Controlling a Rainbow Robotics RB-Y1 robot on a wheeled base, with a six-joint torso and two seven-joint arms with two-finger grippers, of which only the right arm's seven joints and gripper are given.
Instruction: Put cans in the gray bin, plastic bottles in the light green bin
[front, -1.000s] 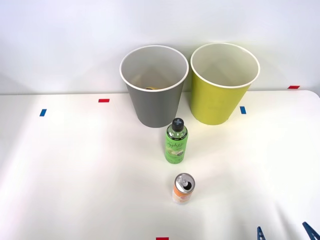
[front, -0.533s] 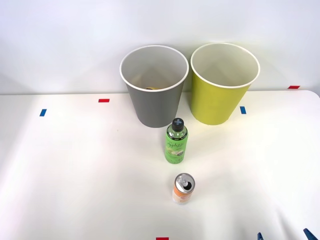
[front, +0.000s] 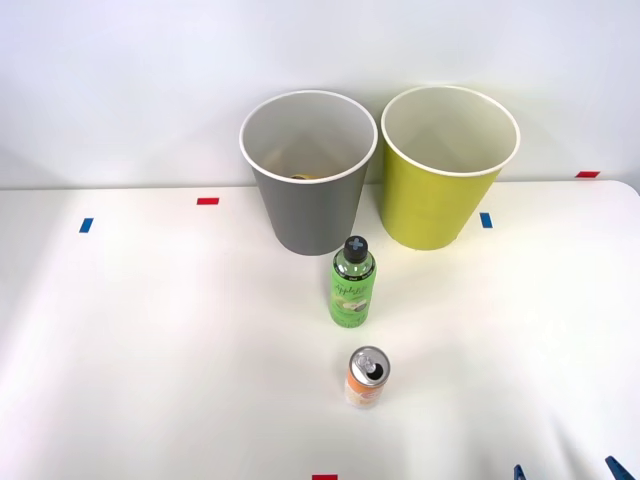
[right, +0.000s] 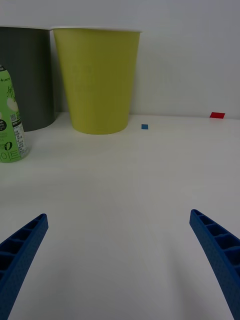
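Two bins at back of white surface (front: 150, 330): gray bin (front: 308, 185) beside light green bin (front: 445, 180). Green bottle (front: 351, 283) upright just before gray bin; orange-white can (front: 367, 378) nearer. Right end effector (right: 120, 260) wide open, empty, low at surface's near right.

white table (front: 150, 350), red tape marks (front: 207, 201), blue tape marks (front: 86, 225), white wall (front: 120, 80)

on the worktop (front: 150, 340) two bins stand side by side at the back, the gray bin (front: 308, 200) left of the light green bin (front: 445, 190). the plastic bottle (front: 351, 285) stands upright just before the gray bin, and the drink can (front: 367, 378) upright nearer the robot, before the bottle.
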